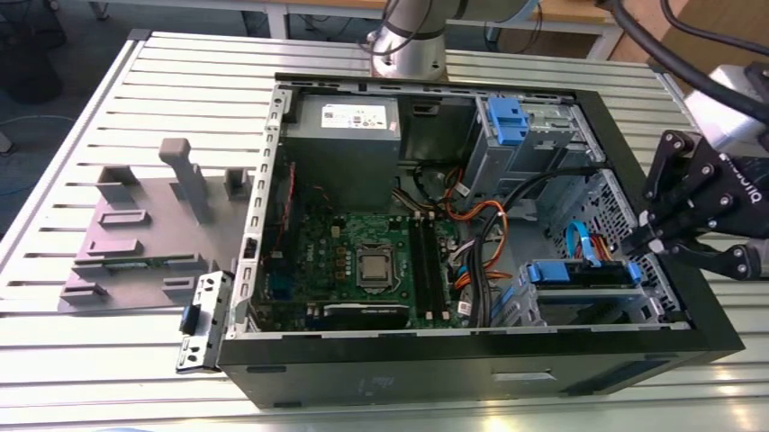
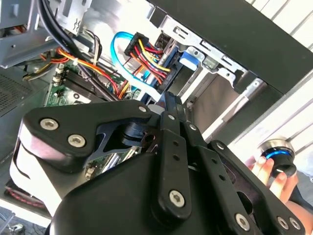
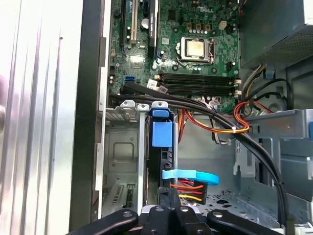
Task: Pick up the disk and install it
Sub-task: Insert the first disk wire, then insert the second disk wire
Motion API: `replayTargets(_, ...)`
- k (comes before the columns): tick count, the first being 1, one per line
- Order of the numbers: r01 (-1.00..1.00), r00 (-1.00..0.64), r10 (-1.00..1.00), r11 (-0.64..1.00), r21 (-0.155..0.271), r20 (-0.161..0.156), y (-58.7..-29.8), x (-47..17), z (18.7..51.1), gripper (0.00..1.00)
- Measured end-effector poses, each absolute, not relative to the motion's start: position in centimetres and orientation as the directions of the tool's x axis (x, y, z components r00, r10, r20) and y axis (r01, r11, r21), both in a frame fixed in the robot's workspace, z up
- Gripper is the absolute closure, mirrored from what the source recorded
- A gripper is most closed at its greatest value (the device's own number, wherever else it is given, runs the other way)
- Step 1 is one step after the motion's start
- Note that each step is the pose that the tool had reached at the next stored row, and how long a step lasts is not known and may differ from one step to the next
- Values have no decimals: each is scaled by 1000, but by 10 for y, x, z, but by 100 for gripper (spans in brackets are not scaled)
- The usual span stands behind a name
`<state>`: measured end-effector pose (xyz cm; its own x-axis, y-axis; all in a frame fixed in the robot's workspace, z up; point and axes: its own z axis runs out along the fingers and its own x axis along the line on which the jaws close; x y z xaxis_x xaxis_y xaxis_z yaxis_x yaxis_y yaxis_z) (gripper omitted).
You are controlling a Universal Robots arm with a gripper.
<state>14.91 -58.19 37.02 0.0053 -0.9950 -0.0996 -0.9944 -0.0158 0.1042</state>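
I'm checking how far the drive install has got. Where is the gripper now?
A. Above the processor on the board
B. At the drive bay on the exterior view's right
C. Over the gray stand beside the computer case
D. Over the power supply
B: the gripper hangs at the edge of the case on the exterior view's right, close beside the disk in its blue carrier in the bay.

Bright, even light; glare whitens the slatted table (image 3: 44,98); computer case (image 1: 420,373) interior shadowed.

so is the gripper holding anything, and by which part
No. The gripper is at the cabled end of the disk, which sits in its bay; the jaws are shut on nothing.
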Motion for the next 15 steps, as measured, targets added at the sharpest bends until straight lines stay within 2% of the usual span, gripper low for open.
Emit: replayTargets(15,-994,5,-995,-16,104,-101,-582,149,374,89)
